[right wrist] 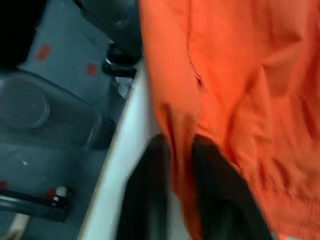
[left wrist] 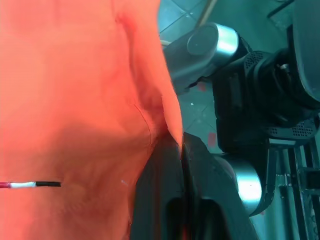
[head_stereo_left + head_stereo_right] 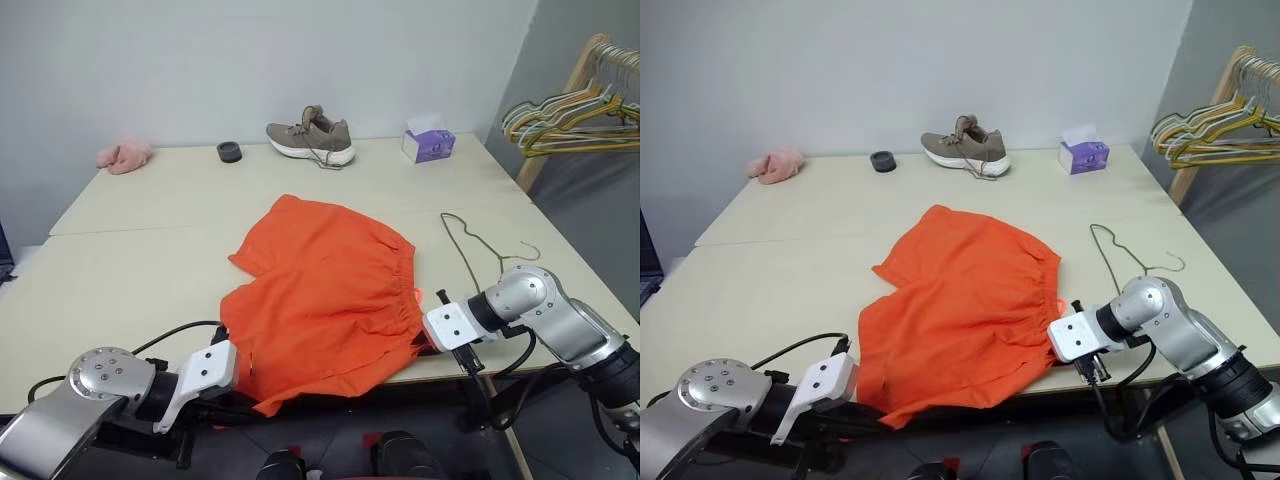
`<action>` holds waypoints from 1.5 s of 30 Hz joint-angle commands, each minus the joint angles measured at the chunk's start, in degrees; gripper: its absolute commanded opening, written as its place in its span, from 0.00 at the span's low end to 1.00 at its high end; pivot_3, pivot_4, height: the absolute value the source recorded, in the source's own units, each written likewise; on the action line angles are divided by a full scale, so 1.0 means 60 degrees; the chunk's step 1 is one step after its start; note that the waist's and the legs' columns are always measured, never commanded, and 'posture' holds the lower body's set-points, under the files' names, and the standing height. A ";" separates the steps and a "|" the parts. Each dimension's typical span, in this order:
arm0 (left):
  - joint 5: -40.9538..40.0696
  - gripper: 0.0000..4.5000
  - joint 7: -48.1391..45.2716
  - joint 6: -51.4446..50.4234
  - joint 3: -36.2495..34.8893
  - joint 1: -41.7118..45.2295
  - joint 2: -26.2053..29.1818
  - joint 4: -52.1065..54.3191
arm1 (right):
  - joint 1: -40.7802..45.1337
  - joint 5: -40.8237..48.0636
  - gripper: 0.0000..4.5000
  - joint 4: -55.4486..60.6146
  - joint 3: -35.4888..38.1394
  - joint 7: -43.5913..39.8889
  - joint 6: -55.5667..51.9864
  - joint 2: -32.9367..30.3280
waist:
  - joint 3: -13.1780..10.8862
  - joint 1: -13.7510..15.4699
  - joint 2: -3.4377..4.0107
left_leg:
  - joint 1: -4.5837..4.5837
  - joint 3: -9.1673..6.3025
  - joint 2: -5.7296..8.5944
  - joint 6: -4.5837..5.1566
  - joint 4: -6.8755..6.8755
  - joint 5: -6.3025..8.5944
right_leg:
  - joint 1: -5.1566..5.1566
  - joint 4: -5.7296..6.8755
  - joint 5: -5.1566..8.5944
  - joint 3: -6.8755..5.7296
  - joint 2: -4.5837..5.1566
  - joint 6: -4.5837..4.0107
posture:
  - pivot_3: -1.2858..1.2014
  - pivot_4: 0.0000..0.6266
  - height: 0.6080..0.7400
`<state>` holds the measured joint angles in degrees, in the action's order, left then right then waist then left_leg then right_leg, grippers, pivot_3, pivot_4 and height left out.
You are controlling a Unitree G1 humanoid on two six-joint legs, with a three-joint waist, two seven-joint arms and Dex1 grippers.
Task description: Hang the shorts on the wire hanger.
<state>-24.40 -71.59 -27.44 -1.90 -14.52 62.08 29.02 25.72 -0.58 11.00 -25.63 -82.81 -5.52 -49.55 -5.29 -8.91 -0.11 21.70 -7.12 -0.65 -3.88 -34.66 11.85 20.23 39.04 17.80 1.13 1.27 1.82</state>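
The bright orange shorts (image 3: 325,300) lie spread over the middle of the table, and their near edge hangs over the table's front. My left gripper (image 2: 181,146) is at the near left corner of the shorts, its two black fingers pressed together on a fold of the orange fabric. At the near right end of the gathered waistband, my right gripper (image 1: 182,147) has orange cloth running between its fingers. The thin wire hanger (image 3: 478,245) lies flat on the table just right of the shorts, beyond my right gripper.
Along the table's far edge (image 3: 180,150) sit a brown sneaker (image 3: 312,137), a purple tissue box (image 3: 428,145), a small black ring (image 3: 229,151) and a pink cloth lump (image 3: 124,155). A wooden rack with several coloured hangers (image 3: 575,110) stands off the far right corner.
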 commanded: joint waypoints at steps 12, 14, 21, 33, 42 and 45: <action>-0.1069 0.99 0.0463 -0.0117 -0.0826 -0.0080 -0.0650 0.0596 | -0.0717 0.3172 1.00 0.1738 0.1630 0.0422 -0.2934 0.0190 | 0.0004 0.0152 -0.0003 | 0.0003 0.0004 -0.0005 -0.0014 -0.0001 0.0008 | 0.0004 -0.0004 0.0004 0.0000 0.0001 -0.0005 | 0.46 0.01 1.00; -0.1399 0.99 0.1210 -0.0371 -0.0946 0.0569 -0.1368 0.0442 | -0.0809 0.3675 1.00 0.1779 0.2099 0.1041 -0.3455 0.0626 | 0.0006 0.0165 -0.0007 | 0.0003 0.0002 -0.0005 -0.0014 -0.0009 0.0008 | 0.0001 -0.0002 0.0002 -0.0002 0.0001 -0.0001 | 0.46 0.01 1.00; -0.0799 0.99 0.3396 0.0283 -0.1059 0.2314 -0.3405 -0.0534 | -0.0780 0.4154 1.00 0.1066 0.3642 0.4018 -0.4546 0.2323 | 0.0047 0.0168 -0.0025 | 0.0009 0.0001 0.0004 -0.0014 -0.0037 0.0006 | -0.0011 -0.0001 -0.0045 0.0006 -0.0005 0.0075 | 0.46 0.01 1.00; -0.0805 0.99 0.3231 0.0420 -0.0863 0.3805 -0.3556 -0.1687 | 0.0105 0.1524 1.00 -0.1968 0.5415 1.0476 -0.5065 0.3801 | 0.0060 0.0062 -0.0020 | 0.0017 0.0076 0.0005 -0.0012 -0.0024 0.0008 | 0.0025 -0.0003 -0.0048 0.0096 -0.0016 0.0079 | 0.44 0.02 1.00; -0.0127 0.99 0.2105 0.1193 -0.0224 0.4402 -0.3016 -0.2353 | 0.1495 0.1253 1.00 -0.5272 0.6023 1.1819 -0.5932 0.3747 | 0.0061 -0.0357 -0.0018 | 0.0008 0.0181 0.0009 -0.0009 -0.0038 0.0006 | 0.0046 -0.0008 -0.0090 0.0207 -0.0016 0.0147 | 0.44 0.01 1.00; -0.0038 0.99 0.2044 0.1316 -0.0134 0.4530 -0.3057 -0.2420 | 0.1844 0.1144 1.00 -0.6363 0.5906 1.1689 -0.5717 0.3577 | 0.0061 -0.0423 -0.0018 | 0.0007 0.0181 0.0008 -0.0007 -0.0038 0.0006 | 0.0046 -0.0007 -0.0092 0.0208 -0.0017 0.0147 | 0.44 0.01 1.00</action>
<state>-25.02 -59.11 -20.76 -2.47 11.53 43.51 14.34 35.04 6.83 -25.78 9.46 -12.49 -40.99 -27.18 -4.93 -11.45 -0.21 21.74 -6.03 -0.60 -3.92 -34.87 11.88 20.51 39.00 17.25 2.39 1.16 2.70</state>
